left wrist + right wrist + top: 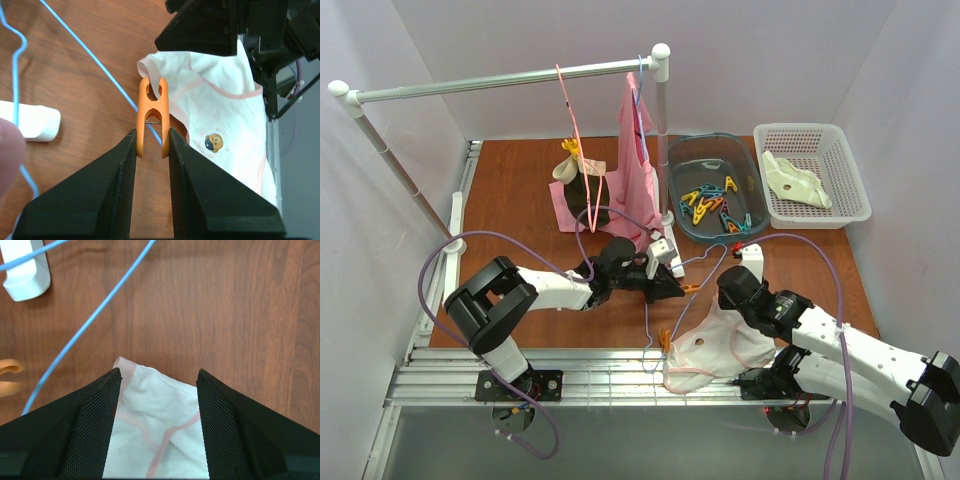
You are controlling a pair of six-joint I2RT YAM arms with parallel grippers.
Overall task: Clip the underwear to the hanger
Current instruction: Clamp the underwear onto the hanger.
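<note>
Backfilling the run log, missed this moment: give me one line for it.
left claw: shut on orange clothespin | clothespin: at underwear corner, across light-blue hanger | right claw: open over underwear

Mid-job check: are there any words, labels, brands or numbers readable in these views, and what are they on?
No text can be read in any view.
On the underwear, the cartoon emblem has tiny lettering arched over it, too small and blurred to read.
The orange clothespin and the hanger show no markings.

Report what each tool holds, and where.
Left tool pinches the orange clothespin by its handle end. Right tool is open, holding nothing; the underwear lies between its fingers.
</note>
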